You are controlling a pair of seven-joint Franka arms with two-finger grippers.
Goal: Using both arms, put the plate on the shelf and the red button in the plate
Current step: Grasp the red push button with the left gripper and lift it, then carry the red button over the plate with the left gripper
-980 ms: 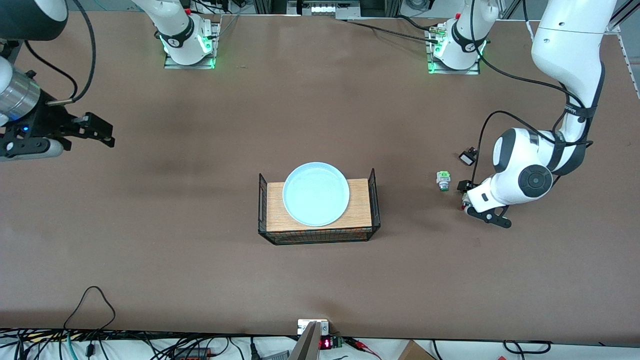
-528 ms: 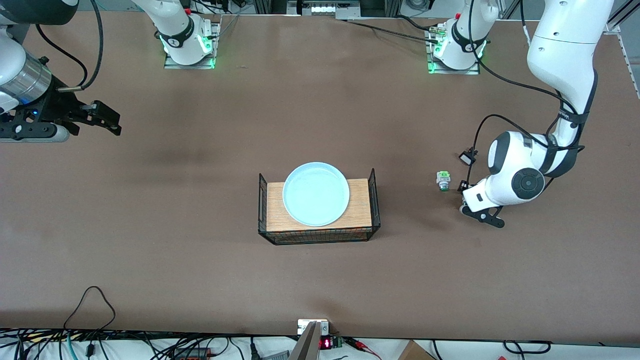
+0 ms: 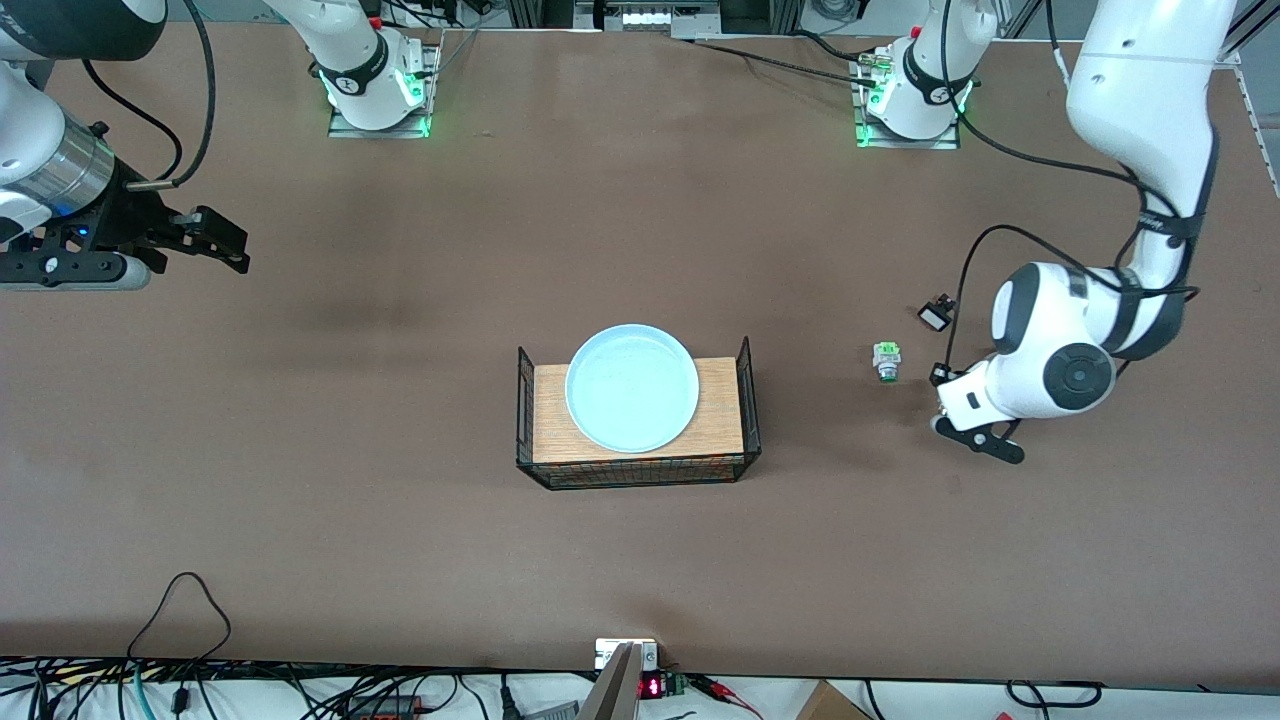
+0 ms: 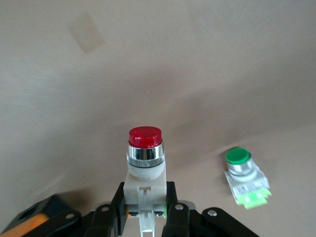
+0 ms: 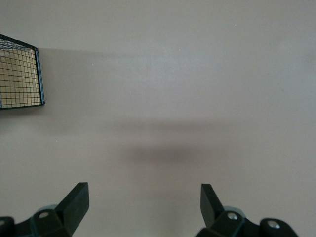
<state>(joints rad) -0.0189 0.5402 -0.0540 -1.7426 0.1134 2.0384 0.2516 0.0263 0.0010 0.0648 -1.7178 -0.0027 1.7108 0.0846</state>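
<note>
I see wide bare table [image 3: 300, 480] on every side of the wire basket [image 3: 745, 375] at mid-table, and its edge toward the left arm's end lies well apart from that arm. My left gripper [image 4: 146, 217] sits low over the table at that end, its fingers [image 4: 170, 197] clamped on the whitish body of the red button [image 4: 145, 158], red cap pointing away from the wrist. Just beside the held button, on the table, lies the green button [image 3: 886, 362], and the small black-and-white switch [image 3: 936, 315] rests near it, farther from the front camera. My right gripper [image 3: 215, 240] hangs over bare table at the right arm's end, jaws spread wide, holding nothing. The plate [image 3: 632, 388] rests on the wooden board [image 3: 718, 405] inside the basket, well apart from both grippers.
</note>
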